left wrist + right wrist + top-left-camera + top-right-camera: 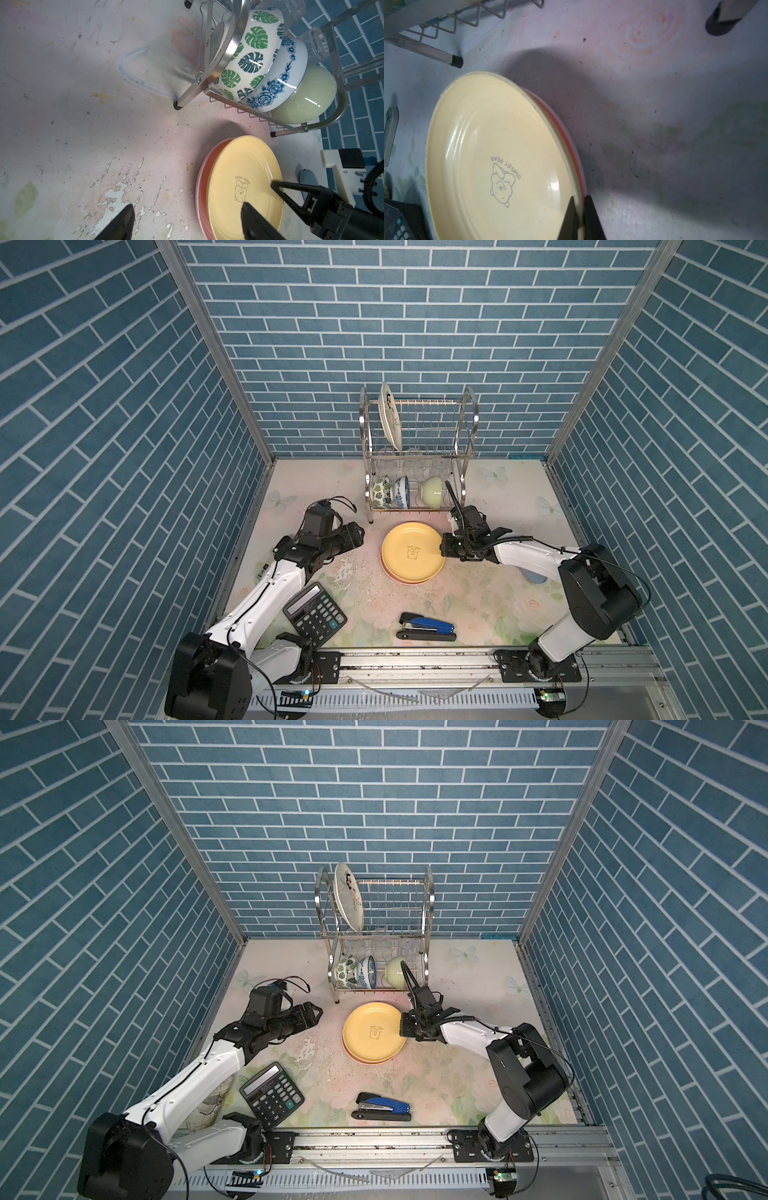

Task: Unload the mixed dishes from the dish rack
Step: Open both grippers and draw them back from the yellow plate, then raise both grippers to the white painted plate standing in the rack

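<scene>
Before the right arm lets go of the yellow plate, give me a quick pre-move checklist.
1. Round yellow plate over round pink plate: ok.
2. Yellow plate fully seated: cannot tell.
3. Right gripper: ok, shut on the yellow plate's rim.
4. Left gripper clear of both plates: ok, open, empty.
5. Steel wire dish rack emptied: not ok; cream floral plate, green-leaf bowl, blue-patterned bowl, pale green bowl remain.
</scene>
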Robot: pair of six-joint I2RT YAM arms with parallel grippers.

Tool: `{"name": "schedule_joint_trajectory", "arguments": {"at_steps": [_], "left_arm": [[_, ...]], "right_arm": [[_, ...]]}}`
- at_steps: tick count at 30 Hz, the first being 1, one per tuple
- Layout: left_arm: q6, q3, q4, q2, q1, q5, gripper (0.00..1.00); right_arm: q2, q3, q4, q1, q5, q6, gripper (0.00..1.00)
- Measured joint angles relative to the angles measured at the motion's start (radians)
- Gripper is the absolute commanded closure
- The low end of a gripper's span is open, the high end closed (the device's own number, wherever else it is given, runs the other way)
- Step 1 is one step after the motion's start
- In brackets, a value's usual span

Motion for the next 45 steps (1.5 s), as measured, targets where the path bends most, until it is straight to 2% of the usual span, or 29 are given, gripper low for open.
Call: {"name": "schedule_joint_trajectory", "arguments": {"at_steps": [4, 9, 14, 20, 25, 29, 33, 37, 45], "left_arm": [[0.0, 0.0, 0.0, 0.006, 0.0, 0.0, 0.19], [0.0, 0.003, -0.001, 0.007, 0.0, 0.0, 0.19], [0.0, 0.032, -0.001, 0.005, 0.0, -0.014, 0.19], [0.0, 0.083, -0.001, -0.039, 0.0, -0.082, 0.17], [0.029, 0.18, -0.002, -0.077, 0.0, -0.153, 0.15], [0.083, 0.313, 0.003, -0.074, 0.0, -0.202, 0.13], [0.151, 0.476, -0.002, -0.009, 0.003, -0.219, 0.12], [0.204, 0.629, -0.006, 0.109, 0.003, -0.196, 0.11], [0.262, 0.78, -0.008, 0.314, 0.011, -0.121, 0.14]], "right_arm": [[0.006, 0.0, 0.007, 0.006, 0.003, -0.006, 0.76], [0.006, 0.0, 0.013, 0.009, 0.007, -0.019, 0.54], [-0.029, 0.0, -0.026, 0.011, 0.037, -0.042, 0.46], [-0.225, 0.06, -0.203, 0.029, 0.137, -0.125, 0.44], [-0.324, 0.252, -0.343, 0.093, 0.2, -0.208, 0.44], [-0.338, 0.45, -0.425, 0.158, 0.22, -0.282, 0.48], [-0.302, 0.632, -0.459, 0.173, 0.195, -0.336, 0.48], [-0.197, 0.833, -0.481, 0.172, 0.167, -0.386, 0.48], [0.063, 1.161, -0.525, 0.166, 0.135, -0.465, 0.49]]}}
